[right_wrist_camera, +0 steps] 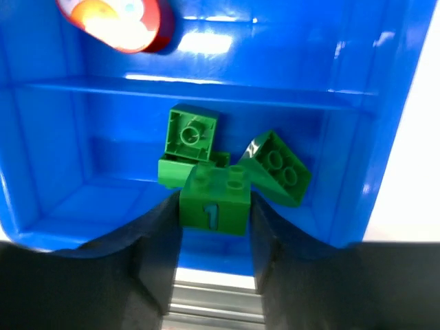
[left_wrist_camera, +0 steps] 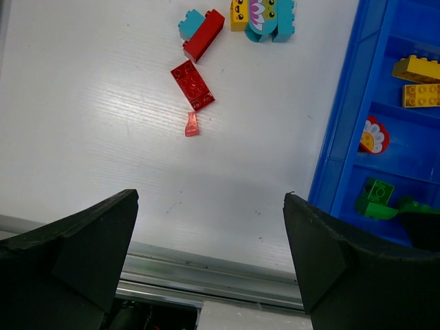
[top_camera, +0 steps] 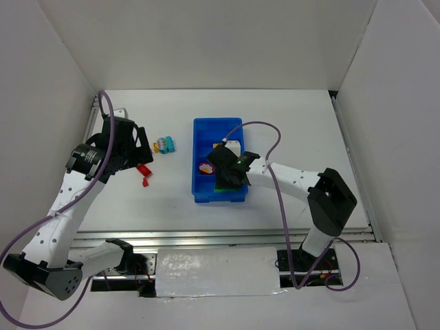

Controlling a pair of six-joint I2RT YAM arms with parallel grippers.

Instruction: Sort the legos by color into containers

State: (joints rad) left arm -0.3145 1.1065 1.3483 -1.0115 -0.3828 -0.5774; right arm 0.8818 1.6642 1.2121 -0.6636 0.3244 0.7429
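My right gripper (right_wrist_camera: 214, 214) is down in the nearest compartment of the blue tray (right_wrist_camera: 41, 151), at the end by the worktop's near edge. Its fingers are opening on both sides of a green lego marked 1 (right_wrist_camera: 214, 199). Just behind it lie other green legos (right_wrist_camera: 192, 134), one tipped (right_wrist_camera: 278, 168) against the right wall.

One compartment further sits a red-and-white flower piece (right_wrist_camera: 117, 20), and beyond that are two yellow legos (left_wrist_camera: 417, 69).

Over to my left gripper (left_wrist_camera: 210, 206): it's spread wide with nothing in it, hanging over the bare worktop (left_wrist_camera: 89, 151) left of the tray.

Ahead of it, loose on the worktop, lie a small clear-red piece (left_wrist_camera: 192, 125), then a flat red lego (left_wrist_camera: 193, 84). A red brick (left_wrist_camera: 204, 34) touches a teal one (left_wrist_camera: 190, 23), and farthest is a yellow-and-teal cluster (left_wrist_camera: 265, 17).
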